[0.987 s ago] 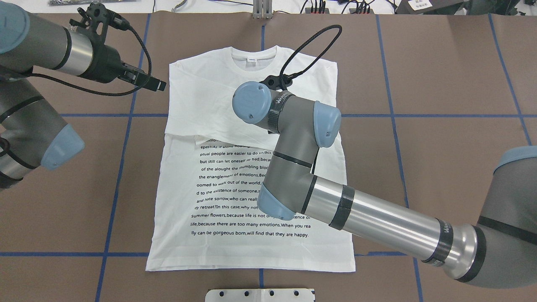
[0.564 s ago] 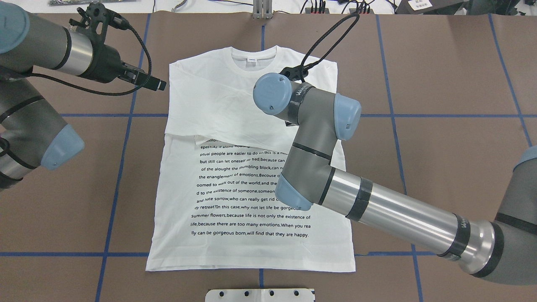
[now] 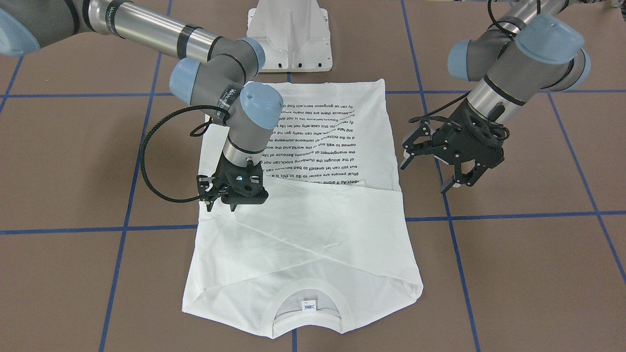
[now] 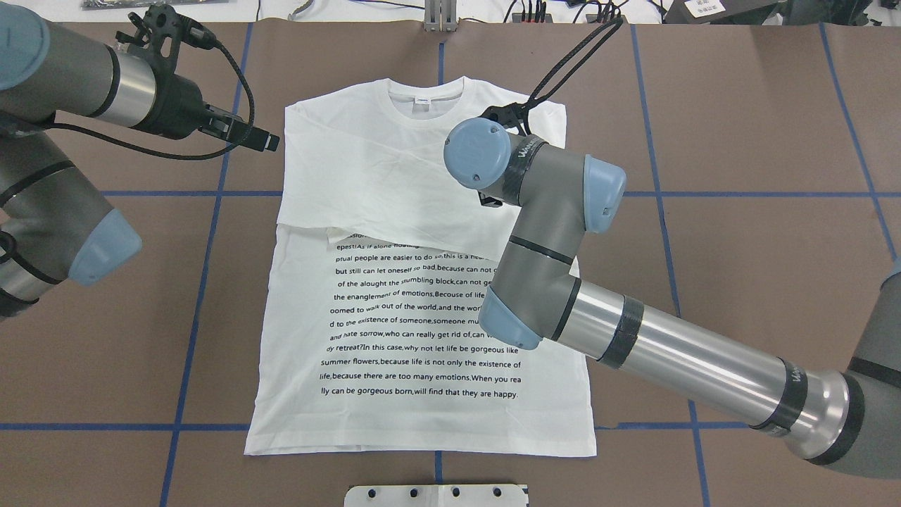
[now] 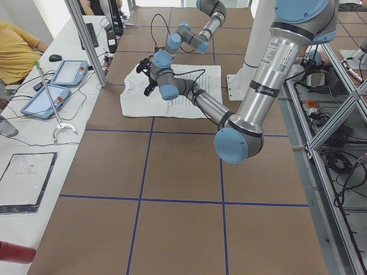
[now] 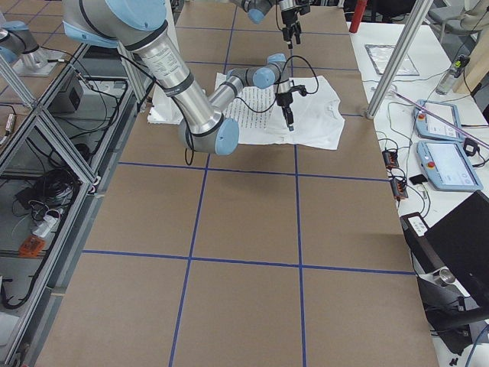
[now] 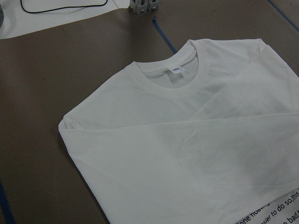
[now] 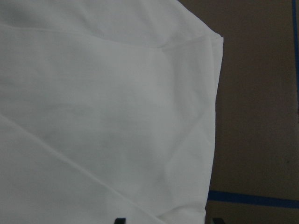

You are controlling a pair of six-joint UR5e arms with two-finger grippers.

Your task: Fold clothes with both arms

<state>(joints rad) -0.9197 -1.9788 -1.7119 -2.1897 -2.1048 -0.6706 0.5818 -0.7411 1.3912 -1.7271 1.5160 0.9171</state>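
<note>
1. My right arm [image 4: 549,232] has swung rightward across the overhead frame since a second ago.
2. Right pincer [image 3: 234,195], half open, hovers over the T-shirt [image 4: 394,331] lying flat mid-worktop [image 4: 739,141].
3. Left pincer [image 3: 452,159] gapes open, beside the shirt.

Overhead, front, 2 sides, wrist close-ups

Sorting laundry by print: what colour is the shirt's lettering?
Black, on the white T-shirt; clearest in the overhead exterior view.
</note>
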